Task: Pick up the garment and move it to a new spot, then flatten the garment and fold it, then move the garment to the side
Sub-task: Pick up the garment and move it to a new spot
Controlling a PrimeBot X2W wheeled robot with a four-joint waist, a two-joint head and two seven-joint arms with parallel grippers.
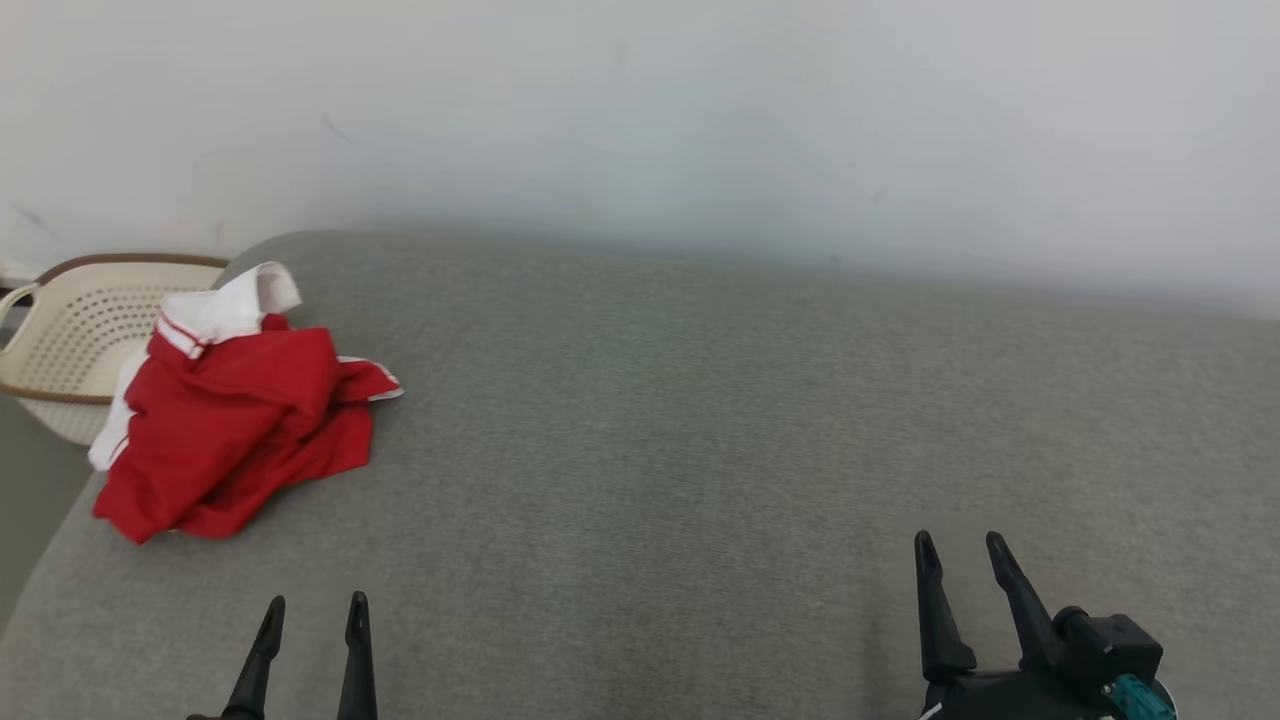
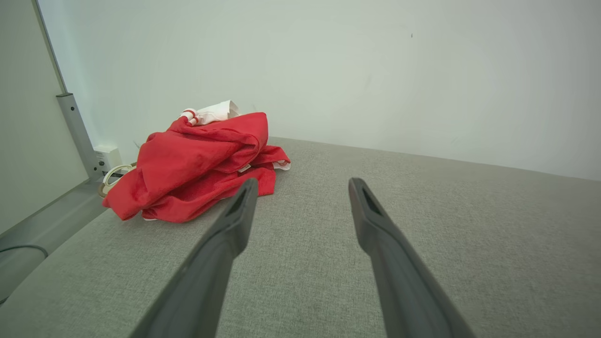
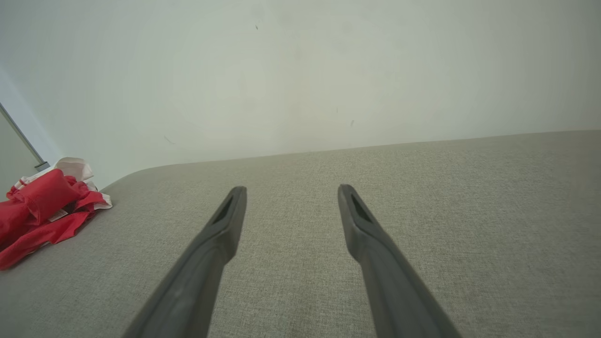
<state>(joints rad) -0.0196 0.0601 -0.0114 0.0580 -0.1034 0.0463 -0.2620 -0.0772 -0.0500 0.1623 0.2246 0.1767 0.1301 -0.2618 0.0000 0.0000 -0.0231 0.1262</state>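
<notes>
From the head view, the garment [image 1: 235,440] sits in a crumpled heap at the far left of the grey padded surface [image 1: 700,450], red cloth bunched over itself with a white collar poking up at the back. Its left edge hangs right at the rim of the surface, and just behind it on that side stands a cream perforated basket [image 1: 70,340] with a brown rim. Down at the bottom, the left gripper [image 1: 314,610] points up with its two dark fingers parted and nothing between them, well short of the garment. Over at the lower right, the right gripper [image 1: 960,545] has its jaws spread too, empty, and is well apart from the cloth across bare fabric. A pale wall [image 1: 640,120] runs behind it all. Over to the left wrist view: the fingers are wide apart above the grey weave, and the garment [image 2: 197,164] lies ahead and to the left of them, a red mound with the white collar on top, clear of both tips. A grey upright post [image 2: 75,131] stands at the left edge beyond it. Now the right wrist view: jaws spread here as well, with only grey surface between them, and the garment [image 3: 42,206] is tucked away at the far left edge.
</notes>
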